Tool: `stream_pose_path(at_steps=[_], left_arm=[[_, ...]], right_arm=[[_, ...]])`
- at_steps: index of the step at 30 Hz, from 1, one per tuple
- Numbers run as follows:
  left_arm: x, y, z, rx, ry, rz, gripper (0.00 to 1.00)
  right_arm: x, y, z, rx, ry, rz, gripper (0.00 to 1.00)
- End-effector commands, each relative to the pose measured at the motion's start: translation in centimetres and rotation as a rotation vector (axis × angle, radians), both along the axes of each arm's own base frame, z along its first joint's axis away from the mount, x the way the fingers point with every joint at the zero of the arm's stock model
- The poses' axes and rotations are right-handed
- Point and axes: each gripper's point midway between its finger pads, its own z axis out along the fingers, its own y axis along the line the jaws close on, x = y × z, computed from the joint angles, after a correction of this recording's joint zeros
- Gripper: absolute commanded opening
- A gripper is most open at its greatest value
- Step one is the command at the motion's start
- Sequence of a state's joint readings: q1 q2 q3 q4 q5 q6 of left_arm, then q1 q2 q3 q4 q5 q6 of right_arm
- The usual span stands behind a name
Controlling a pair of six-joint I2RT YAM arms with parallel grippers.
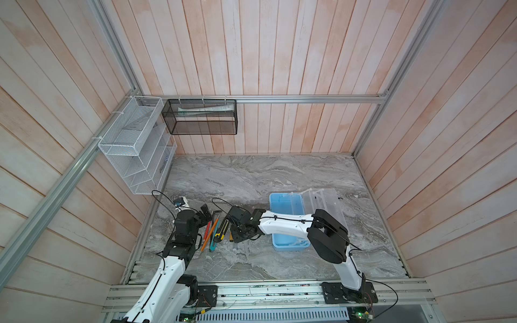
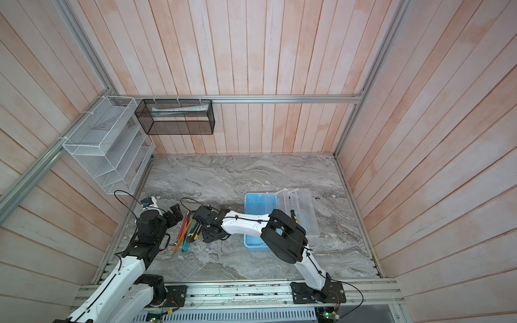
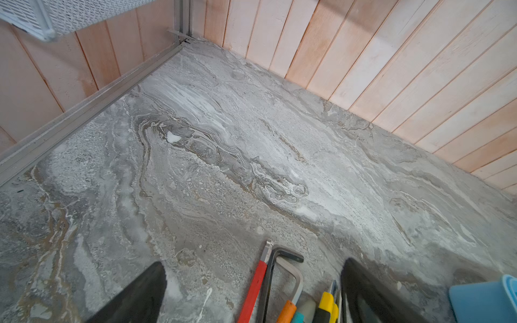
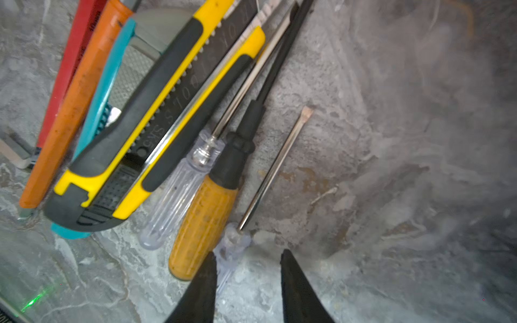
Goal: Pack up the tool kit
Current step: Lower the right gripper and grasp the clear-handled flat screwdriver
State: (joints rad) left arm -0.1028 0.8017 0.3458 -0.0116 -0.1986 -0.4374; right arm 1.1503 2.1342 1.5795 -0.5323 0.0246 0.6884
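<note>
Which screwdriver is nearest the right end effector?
The small flat-tipped screwdriver: its clear handle lies inside the open right end effector. The orange-handled screwdriver and big clear-handled screwdriver lie further aside.

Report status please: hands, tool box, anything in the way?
Left hand open, empty. Right hand open, astride small clear-handled screwdriver on table. Tool box open. Nothing blocking.

**Tools in a row, left of the open case**

The case base (image 1: 285, 204) sits on the table (image 1: 251, 173), right of the middle. Its lid (image 1: 327, 201) lies open against its right side. Left of the case the tools lie side by side: hex keys leftmost, then two cutters (image 1: 221, 230), then the screwdrivers (image 4: 202, 221) nearest the case. Hex keys (image 3: 282, 268) lie at the row's far end. The wire rack (image 1: 134, 151) hangs on the left wall, and the mesh basket (image 1: 201, 117) hangs just beside it on the back wall.
</note>
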Motion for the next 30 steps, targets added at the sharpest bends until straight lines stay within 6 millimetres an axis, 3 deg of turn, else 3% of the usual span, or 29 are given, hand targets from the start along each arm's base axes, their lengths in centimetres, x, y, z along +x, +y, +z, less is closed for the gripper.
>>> stream_pose_path(at_steps=[1,14,19,25,30], left_arm=[[-0.2,0.3,-0.1,0.0,-0.002,0.012,1.0],[-0.2,0.3,-0.2,0.001,-0.001,0.01,1.0],[-0.2,0.3,-0.1,0.001,-0.004,0.01,1.0],[-0.2,0.3,-0.1,0.001,-0.004,0.009,1.0],[-0.2,0.3,-0.1,0.001,-0.004,0.009,1.0]], right_arm=[[-0.5,-0.2,-1.1,-0.044,0.018,0.005,0.37],[-1.3,0.1,-2.1,-0.102,0.039,0.023,0.4],[-1.5,-1.1,-2.4,-0.153,0.027,0.017,0.4],[-1.1,-4.2,-1.9,-0.261,-0.02,-0.015,0.35],[-1.7,-3.6,-2.4,-0.196,0.007,-0.012,0.35]])
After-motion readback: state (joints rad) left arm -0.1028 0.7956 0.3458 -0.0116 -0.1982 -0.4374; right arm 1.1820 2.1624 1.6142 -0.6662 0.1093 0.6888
